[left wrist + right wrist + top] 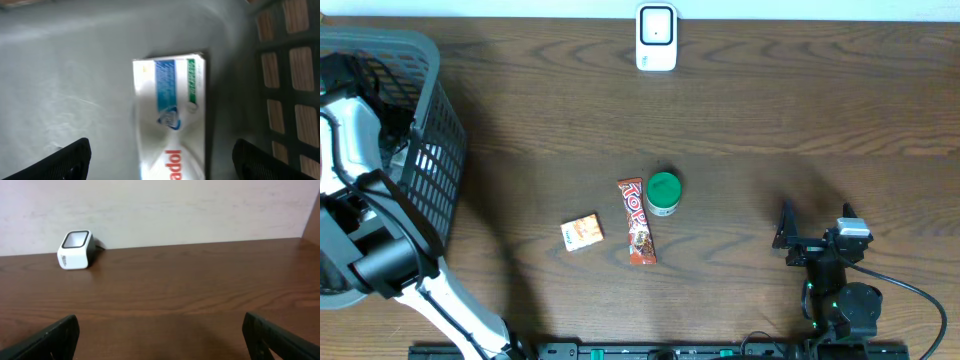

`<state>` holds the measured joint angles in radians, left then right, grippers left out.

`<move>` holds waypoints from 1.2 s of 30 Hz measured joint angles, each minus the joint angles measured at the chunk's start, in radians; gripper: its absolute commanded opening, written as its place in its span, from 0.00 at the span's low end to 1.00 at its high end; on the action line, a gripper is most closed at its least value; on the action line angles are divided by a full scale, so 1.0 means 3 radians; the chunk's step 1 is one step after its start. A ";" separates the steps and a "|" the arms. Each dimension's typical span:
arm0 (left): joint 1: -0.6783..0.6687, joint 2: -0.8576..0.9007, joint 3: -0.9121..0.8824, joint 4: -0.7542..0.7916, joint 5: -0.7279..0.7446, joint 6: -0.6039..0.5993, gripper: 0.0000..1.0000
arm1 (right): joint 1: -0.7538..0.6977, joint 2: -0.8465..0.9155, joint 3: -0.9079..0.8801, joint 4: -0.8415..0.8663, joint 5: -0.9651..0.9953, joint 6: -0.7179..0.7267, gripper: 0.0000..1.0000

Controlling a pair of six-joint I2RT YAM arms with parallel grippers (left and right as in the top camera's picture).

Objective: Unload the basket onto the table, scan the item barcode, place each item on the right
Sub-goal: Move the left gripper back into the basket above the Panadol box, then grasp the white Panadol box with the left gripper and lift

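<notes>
Nearest, at the near right corner of the brown wooden table (740, 120), the right arm sits low w/ the right gripper (162, 341) aimed toward the far edge. Its black fingers (50, 340) stand wide apart, only bare wood btwn them.

At the near left corner the left arm, white and black, bends up and over into a grey plastic lattice basket (442, 150) standing at the table's left edge. The left gripper (162, 162) is down inside it, jaws spread wide, gripping nothing.

Right under it, on the basket's smooth grey floor, lies the item: a white cardboard box w/ blue and green print (170, 110) and red lettering at its near end. It lies flat, btwn the two fingertips in the wrist view. As far as I can see it touches neither. Its right side is close to the lattice wall.

Mid-table, three things sit close together:
- A small orange-and-white packet (582, 232) is nearest.
- Just right of it, a red-brown candy bar wrapper (637, 221) lies lengthwise, near to far.
- By the bar's far end, on its right, stands a small round tub w/ a green lid (663, 193). Touching or just beside, can't tell.

Farthest, at the middle of the far edge by the wall, is a white boxy barcode scanner w/ a dark window (656, 37). It's upright and well apart from the rest.
</notes>
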<state>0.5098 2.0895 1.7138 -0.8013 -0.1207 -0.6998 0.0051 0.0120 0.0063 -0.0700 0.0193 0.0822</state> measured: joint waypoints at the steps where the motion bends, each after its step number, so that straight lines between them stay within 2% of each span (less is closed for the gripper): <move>1: -0.0022 0.0010 0.0000 0.0008 0.0010 -0.0001 0.90 | 0.0000 0.0000 0.0000 0.0000 -0.0001 0.0000 0.99; 19: -0.0123 0.0376 0.0013 0.0094 0.0019 -0.0009 0.91 | 0.0000 0.0000 0.0000 -0.0001 -0.0001 0.0000 0.99; 20: -0.0123 0.0379 0.0013 0.0095 0.0015 -0.0010 0.86 | 0.0000 0.0000 0.0000 0.0000 0.0000 0.0000 0.99; 23: -0.0123 0.0388 0.0015 0.0098 -0.0006 -0.0025 0.61 | 0.0000 0.0000 0.0001 0.0000 0.0000 0.0000 0.99; 25: -0.0123 0.0423 0.0061 0.0090 -0.0019 -0.0020 0.50 | 0.0000 0.0000 0.0000 0.0000 0.0000 0.0000 0.99; 36: -0.0088 0.0439 0.0141 -0.0158 -0.0025 0.0055 0.47 | 0.0000 0.0000 0.0000 0.0000 0.0000 0.0000 0.99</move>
<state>0.4835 2.2211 1.7561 -0.8486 -0.1284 -0.6834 0.0051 0.0120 0.0063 -0.0700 0.0193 0.0822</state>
